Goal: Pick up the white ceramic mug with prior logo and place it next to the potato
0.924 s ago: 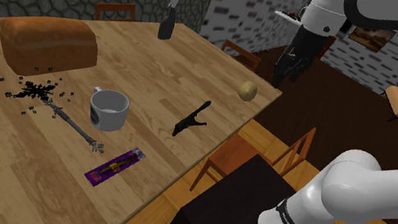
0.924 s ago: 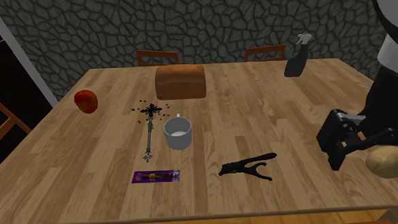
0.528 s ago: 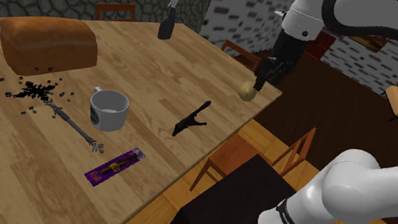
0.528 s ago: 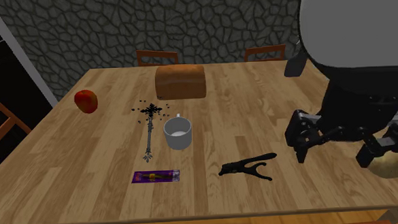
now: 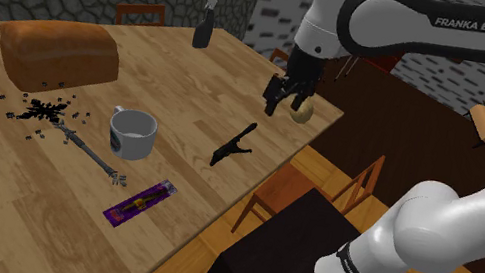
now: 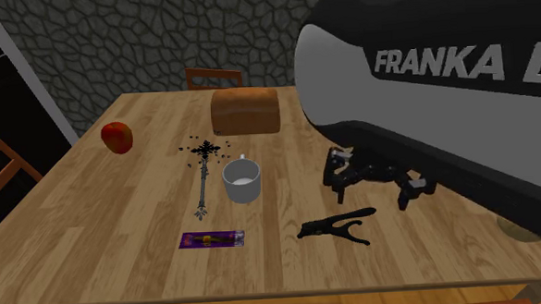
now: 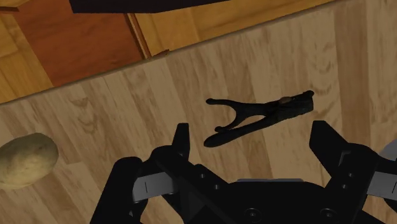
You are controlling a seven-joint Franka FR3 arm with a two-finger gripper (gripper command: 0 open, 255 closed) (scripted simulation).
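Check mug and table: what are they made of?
Mug: grey-white with a dark logo, smooth, even shading; could be ceramic, but the look leaves it open. Table: wood, light planks with clear grain lines, slight sheen.

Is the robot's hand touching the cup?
Apart. The second exterior view shows bare table between the mug and the gripper.

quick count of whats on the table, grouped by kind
food: 3 (bread loaf, potato, apple)
mug: 1
spray bottle: 1
black clip: 1
black ornate rod: 1
purple packet: 1
total: 8
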